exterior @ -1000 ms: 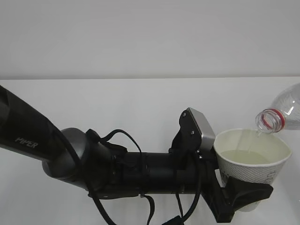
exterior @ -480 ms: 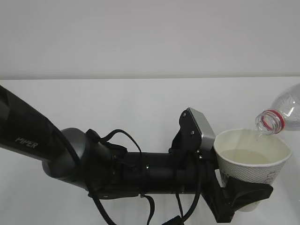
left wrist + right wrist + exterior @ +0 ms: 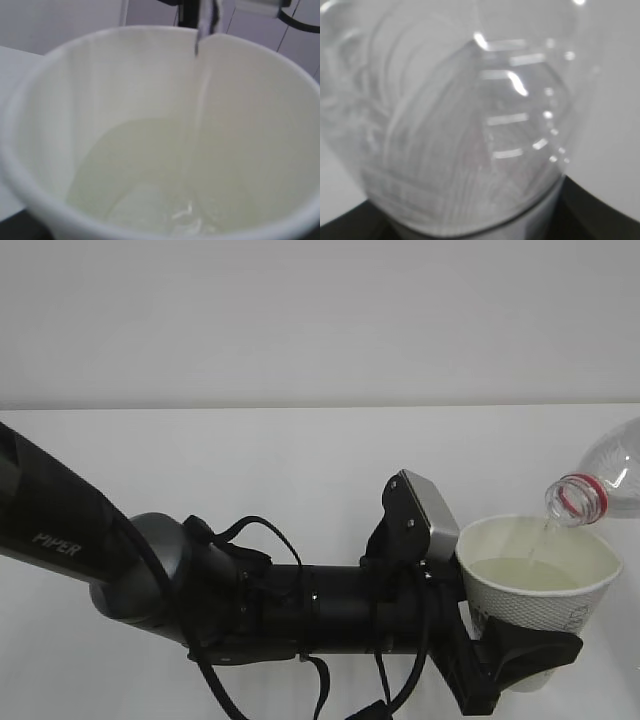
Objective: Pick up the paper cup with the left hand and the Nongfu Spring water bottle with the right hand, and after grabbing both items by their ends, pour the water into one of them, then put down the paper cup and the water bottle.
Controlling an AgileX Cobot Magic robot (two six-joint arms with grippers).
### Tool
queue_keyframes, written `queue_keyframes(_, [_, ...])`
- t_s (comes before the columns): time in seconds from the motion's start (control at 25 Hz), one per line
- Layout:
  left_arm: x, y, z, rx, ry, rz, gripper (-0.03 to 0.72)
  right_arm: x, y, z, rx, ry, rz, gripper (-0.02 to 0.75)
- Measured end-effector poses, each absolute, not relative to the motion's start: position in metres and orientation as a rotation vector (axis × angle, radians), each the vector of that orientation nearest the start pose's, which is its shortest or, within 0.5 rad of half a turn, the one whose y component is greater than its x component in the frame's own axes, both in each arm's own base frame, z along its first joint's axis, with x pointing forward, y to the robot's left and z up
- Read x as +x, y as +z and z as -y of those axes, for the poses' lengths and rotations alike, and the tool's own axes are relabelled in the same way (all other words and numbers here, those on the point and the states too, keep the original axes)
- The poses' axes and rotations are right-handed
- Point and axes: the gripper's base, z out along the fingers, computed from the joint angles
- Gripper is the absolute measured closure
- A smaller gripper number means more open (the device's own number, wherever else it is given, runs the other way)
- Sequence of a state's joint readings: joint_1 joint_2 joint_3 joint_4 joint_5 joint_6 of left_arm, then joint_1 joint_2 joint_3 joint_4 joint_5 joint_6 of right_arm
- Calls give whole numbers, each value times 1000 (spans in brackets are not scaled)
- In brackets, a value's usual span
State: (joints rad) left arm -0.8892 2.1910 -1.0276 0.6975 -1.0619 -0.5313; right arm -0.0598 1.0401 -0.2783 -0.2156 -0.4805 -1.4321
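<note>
**Water running from the tipped bottle into the held cup**

The left hand [image 3: 520, 665] is clamped on the paper cup [image 3: 540, 585]: its black fingers [image 3: 535, 648] wrap the cup's lower body, and the cup stands upright in them, raised above the white table [image 3: 300, 470]. Just beside the cup, on the arm side, a grey box [image 3: 432, 515] sits tilted at the wrist. Farther from the cup runs the black arm with its looped cables [image 3: 250, 540], and the forearm at the far end carries the word "PIPER" [image 3: 55, 540].

Inside the cup lies a pool of water [image 3: 525, 573], filling it part way; in the left wrist view the pool covers the bottom, with ripples where the stream lands. A thin clear stream [image 3: 192, 125] falls down the cup's far inner wall from a point above the rolled rim [image 3: 150, 31].

The Nongfu Spring water bottle [image 3: 605, 475] is tipped mouth-down over the cup's far-right rim, its open mouth and red neck ring [image 3: 575, 498] just above the rim, apart from it. The rest of the bottle runs out of the exterior view, up and away from the cup.

The right hand itself barely shows: in the right wrist view the clear ribbed bottle [image 3: 465, 130] fills the frame, blurred, with a dark edge below it. The bottle is held up off the table by that hand, which grasps it.
</note>
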Motion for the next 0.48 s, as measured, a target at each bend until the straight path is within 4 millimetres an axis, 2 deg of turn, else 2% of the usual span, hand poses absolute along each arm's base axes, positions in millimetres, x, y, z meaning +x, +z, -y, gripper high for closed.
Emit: queue_keyframes(0.48, [218, 108, 349, 1103, -1241, -1504, 145, 189, 228, 3, -1392, -1100, -1314, 289])
